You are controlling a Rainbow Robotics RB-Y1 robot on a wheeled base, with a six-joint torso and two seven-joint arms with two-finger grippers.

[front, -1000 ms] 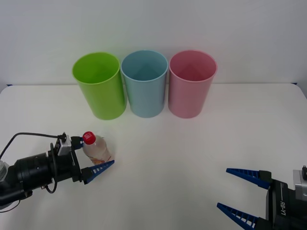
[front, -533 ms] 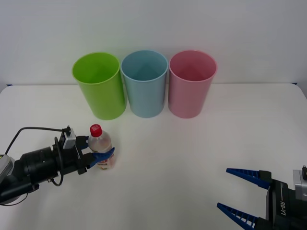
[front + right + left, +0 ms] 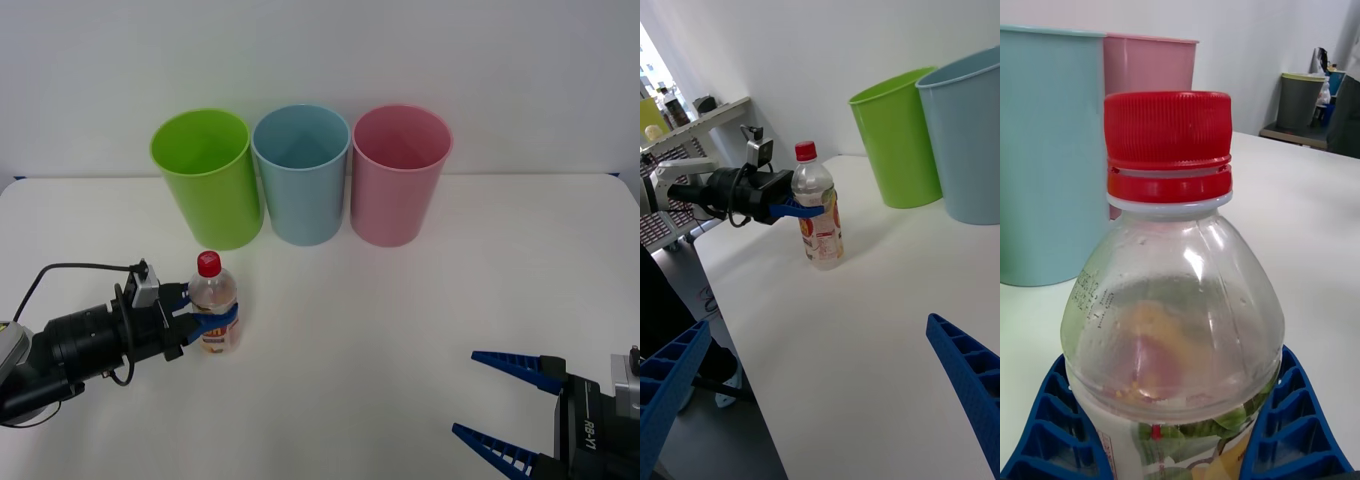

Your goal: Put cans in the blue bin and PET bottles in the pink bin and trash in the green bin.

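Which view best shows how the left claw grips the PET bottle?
The right wrist view: the left claw closes around the upright PET bottle at mid-body. The front view shows the same grip from above; the left wrist view shows the cap and shoulder above the fingers.

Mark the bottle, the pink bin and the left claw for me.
bottle [image 3: 208,264]: front view, red cap.
pink bin [image 3: 392,210]: front view, outer wall.
left claw [image 3: 216,322]: front view, fingertips around the bottle.

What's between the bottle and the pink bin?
From left to right, the blue bin is in between. The left gripper holds the bottle upright in front of the green bin; the pink bin is two bins right, past the blue bin.
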